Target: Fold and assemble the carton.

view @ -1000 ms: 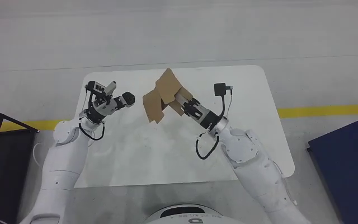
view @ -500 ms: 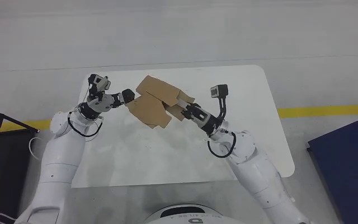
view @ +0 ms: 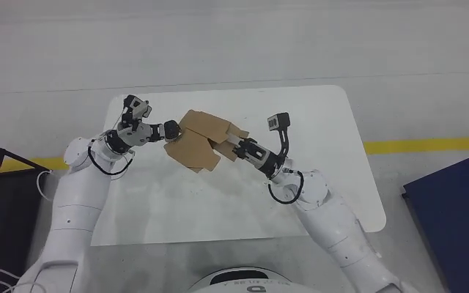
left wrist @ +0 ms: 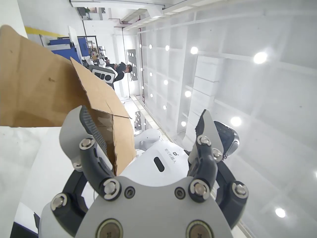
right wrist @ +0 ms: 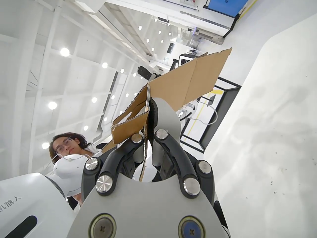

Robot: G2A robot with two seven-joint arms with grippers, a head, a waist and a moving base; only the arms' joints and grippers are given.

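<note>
Opening the carton (view: 196, 138) over the worktop (view: 322, 165): flap pinched in right jaws, edge between wide left jaws. Next, likely: close left, pull panels square.

Partly folded brown carton (view: 198, 139), flaps splayed, over the table (view: 330, 161)

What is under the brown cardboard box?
The white table lies under the carton. The right claw pinches one edge, and the open left claw sits at the other. From above, the cardboard covers the patch right beneath it.
</note>
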